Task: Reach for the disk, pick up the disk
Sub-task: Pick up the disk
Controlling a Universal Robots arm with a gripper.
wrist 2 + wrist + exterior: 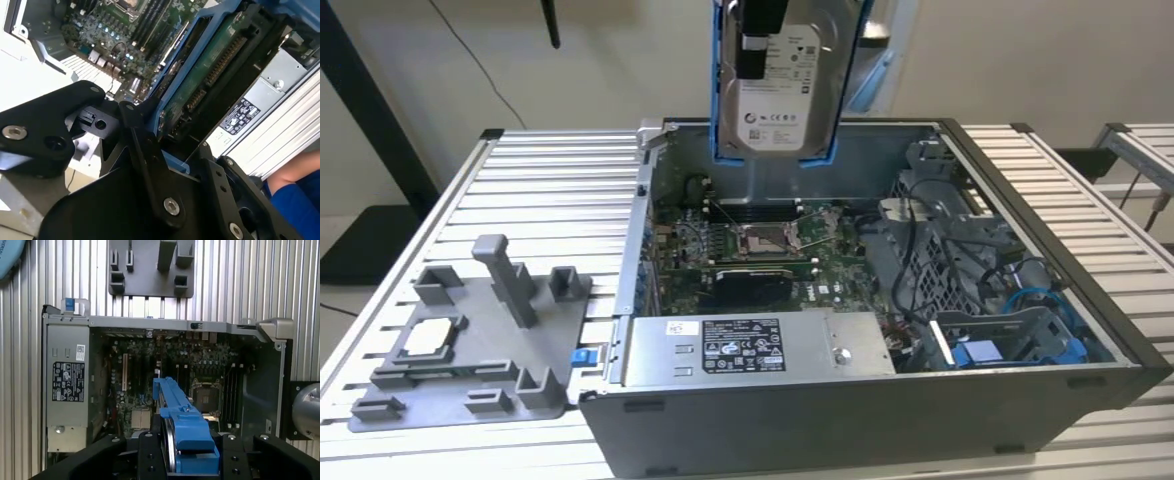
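Gripper (190, 460) nearest you, bottom centre of first wrist view, black fingers (150, 165) clamped on disk (781, 90) by flat faces. Disk hangs upright at top centre of exterior view, above open computer case (1067, 330), clear of motherboard (761, 250); pick-up looks done.

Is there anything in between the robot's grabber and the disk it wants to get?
No, nothing is in the way. The gripper already has its jaws closed on the disk, gripping it by its flat faces. In the exterior view the disk hangs upright in the air, lifted clear above the open computer case.
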